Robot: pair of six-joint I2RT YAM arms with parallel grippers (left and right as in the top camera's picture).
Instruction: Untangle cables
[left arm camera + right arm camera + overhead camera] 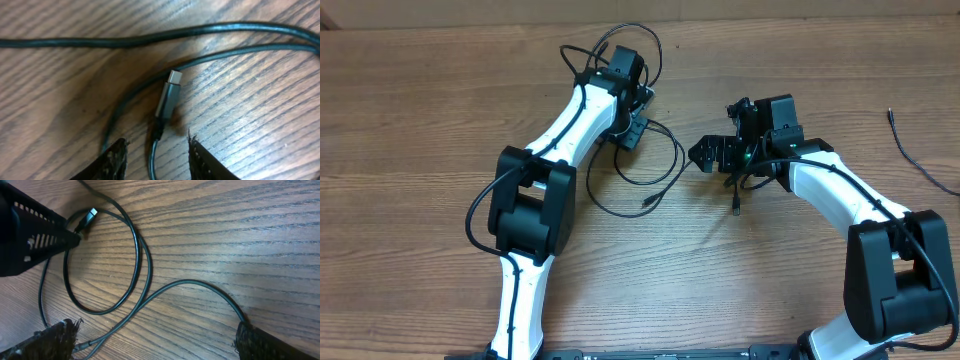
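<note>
Thin black cables (660, 170) loop on the wooden table between my two arms. My left gripper (636, 132) hangs over their upper part. In the left wrist view, the left gripper (157, 161) is open, and one cable end runs up between its fingers without touching them. That end carries a grey plug (168, 96), which lies just ahead of the tips. My right gripper (708, 155) stands wide open at the loops' right side. In the right wrist view, cable strands (145, 297) cross the gap of the right gripper (155, 342). The same plug (91, 215) shows there beside the left gripper.
A separate thin black cable (912, 152) lies near the table's right edge. A loose plug end (647, 203) rests below the loops, and another short cable end (735, 205) lies just under the right gripper. The arms' own thicker wires arch above the left wrist (620, 45).
</note>
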